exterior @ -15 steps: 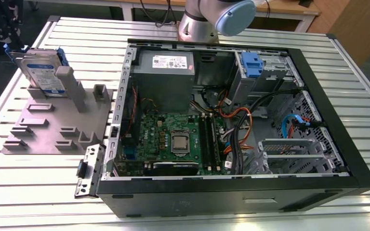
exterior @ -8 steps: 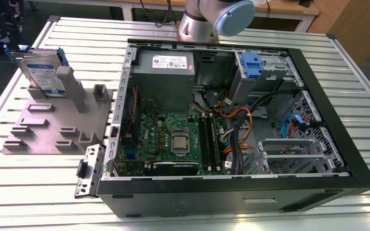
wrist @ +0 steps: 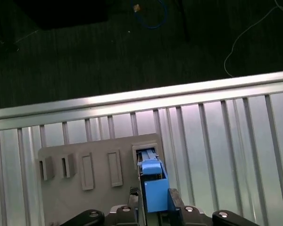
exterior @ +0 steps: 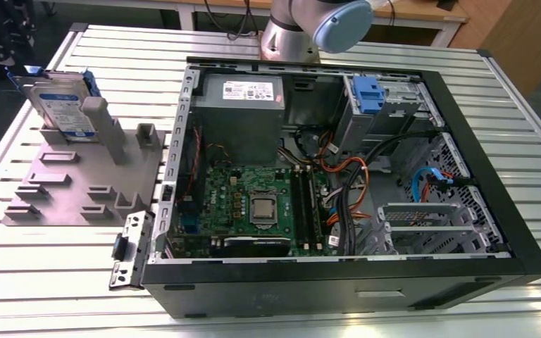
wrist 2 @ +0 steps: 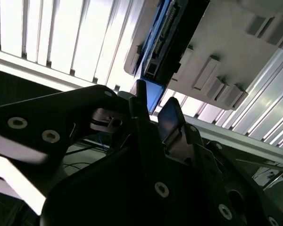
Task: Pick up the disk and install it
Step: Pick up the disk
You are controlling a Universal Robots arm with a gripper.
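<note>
Disk [exterior: 62, 105] upright in grey holder [exterior: 73, 184] | jaws directly above its blue rail | grip state unclear

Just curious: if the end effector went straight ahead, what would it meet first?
Probably the disk, its blue end directly ahead, standing in the grey holder; whether they already touch is unclear.

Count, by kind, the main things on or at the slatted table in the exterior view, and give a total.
Disk, standing on edge in the holder: 1
Grey holder plate: 1
Open computer case: 1
Robot arm: 1
Total: 4
</note>
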